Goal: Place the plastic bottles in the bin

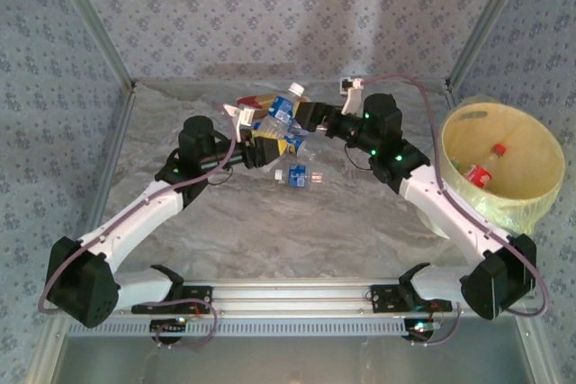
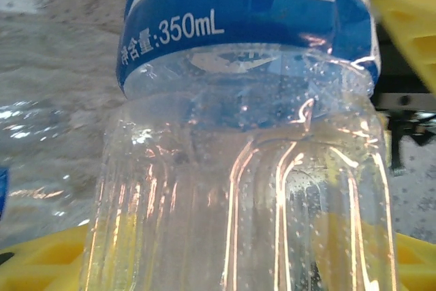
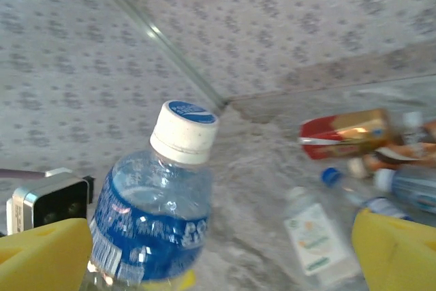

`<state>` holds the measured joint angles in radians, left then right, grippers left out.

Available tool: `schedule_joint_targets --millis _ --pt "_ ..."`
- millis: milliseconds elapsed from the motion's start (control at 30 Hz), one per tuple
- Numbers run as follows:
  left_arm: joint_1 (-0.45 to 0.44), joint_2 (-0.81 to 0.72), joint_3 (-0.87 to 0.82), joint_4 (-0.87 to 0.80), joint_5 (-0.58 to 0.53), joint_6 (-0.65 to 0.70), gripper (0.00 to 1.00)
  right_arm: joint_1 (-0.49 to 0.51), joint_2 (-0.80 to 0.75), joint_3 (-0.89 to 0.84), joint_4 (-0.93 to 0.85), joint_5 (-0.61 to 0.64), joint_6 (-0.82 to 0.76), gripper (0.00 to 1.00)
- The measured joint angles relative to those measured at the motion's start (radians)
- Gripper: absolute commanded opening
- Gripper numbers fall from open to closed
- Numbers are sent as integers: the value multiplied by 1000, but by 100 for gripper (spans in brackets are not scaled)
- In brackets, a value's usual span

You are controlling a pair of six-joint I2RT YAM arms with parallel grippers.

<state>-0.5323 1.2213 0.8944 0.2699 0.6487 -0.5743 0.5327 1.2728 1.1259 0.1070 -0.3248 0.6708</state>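
A clear bottle with a blue label and white cap [image 1: 283, 110] [image 2: 245, 100] [image 3: 153, 216] is held off the table at the back centre. My left gripper [image 1: 263, 146] [image 2: 231, 270] is shut on its lower body, yellow pads [image 2: 41, 264] showing at either side. My right gripper [image 1: 299, 117] [image 3: 221, 264] stands open with the bottle's upper part between its wide-set yellow fingers [image 3: 41, 257], close to the left one. The pale-yellow bin [image 1: 531, 146] stands at the right with a red-capped bottle [image 1: 481, 168] inside. Another bottle [image 1: 297, 175] lies just in front of the grippers.
More bottles lie behind the grippers: a red-labelled one [image 3: 344, 134], a white-labelled one [image 3: 317, 236] and a blue-capped one [image 3: 334, 176]. Patterned walls close in the back and sides. The wide marbled tabletop [image 1: 270, 231] lies between the arms.
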Motion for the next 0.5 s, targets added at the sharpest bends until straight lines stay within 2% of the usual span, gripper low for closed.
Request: schedule_joint_targets --millis 200,333,500 --pt "-32 59 25 35 9 -8 53 18 60 5 142 -111 72 100" --pt "-46 85 41 55 10 -15 53 22 81 2 190 -130 98 100" --pt "-59 106 63 80 18 -15 53 22 81 2 188 -132 103 87"
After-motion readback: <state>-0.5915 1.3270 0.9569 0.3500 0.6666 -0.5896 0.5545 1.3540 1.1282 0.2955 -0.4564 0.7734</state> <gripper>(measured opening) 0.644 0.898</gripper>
